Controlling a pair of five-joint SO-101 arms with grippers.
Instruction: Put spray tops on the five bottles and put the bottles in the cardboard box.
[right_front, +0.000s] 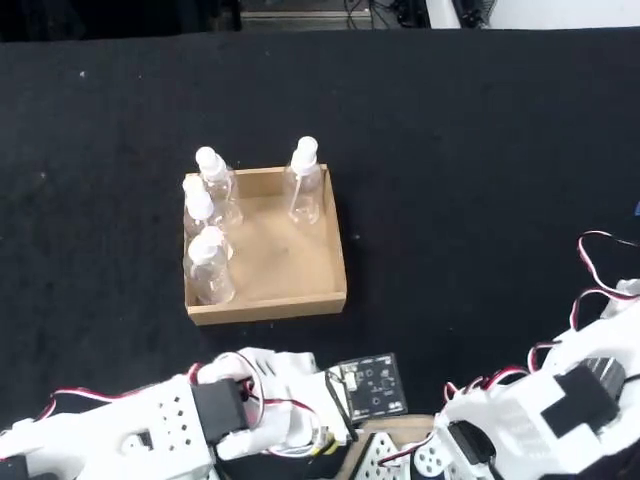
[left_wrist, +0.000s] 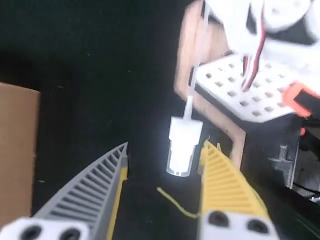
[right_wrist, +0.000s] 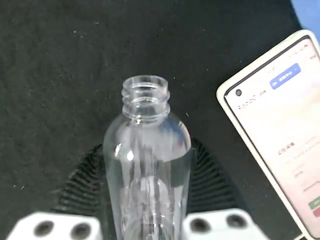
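Four capped bottles (right_front: 210, 270) stand in the cardboard box (right_front: 265, 302), well ahead of both pincers, so by my reckoning one bottle is left to finish. The right pincer (right_wrist: 148, 148) is closed on that bare bottle (right_wrist: 146, 125), with a black finger pressed to each side of the body below the shoulder. Gripping low leaves the threaded neck free, which I judge is meant to let a top go on. The bottle's long axis runs straight out from the pincer over the black surface (right_front: 480, 150), open mouth pointing away. A phone (right_wrist: 280, 125) lies just to one side.

The left pincer (left_wrist: 166, 146) stands wide, its grey and yellow fingers either side of the last spray top (left_wrist: 184, 145). The top sits between them, nearer the yellow one and not clamped. Its long axis also points away from the pincer, cap end nearest and thin dip tube leading ahead. Straddling it lengthwise looks like preparation for a grasp across the cap.
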